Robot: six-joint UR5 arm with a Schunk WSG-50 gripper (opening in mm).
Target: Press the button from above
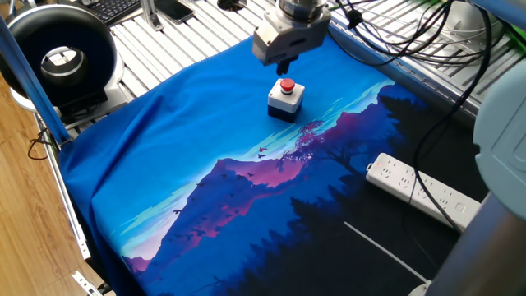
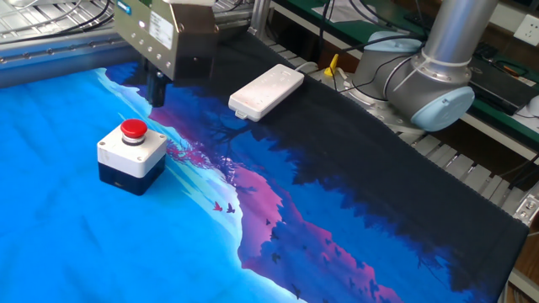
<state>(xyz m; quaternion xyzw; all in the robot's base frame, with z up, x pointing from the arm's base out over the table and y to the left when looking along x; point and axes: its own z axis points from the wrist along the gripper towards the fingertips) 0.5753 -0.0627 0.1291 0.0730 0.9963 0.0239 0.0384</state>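
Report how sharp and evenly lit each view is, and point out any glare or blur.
One fixed view: even light, the small round red button crisp, the blurred grey arm housing out of focus at the right edge. The other fixed view: sharp throughout, soft sheen on the white power strip, faint shadow under the gripper.

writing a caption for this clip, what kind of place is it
Probably a robotics lab bench: an aluminium-slat table under a printed cloth, loose cables, and a robot arm near a test button.
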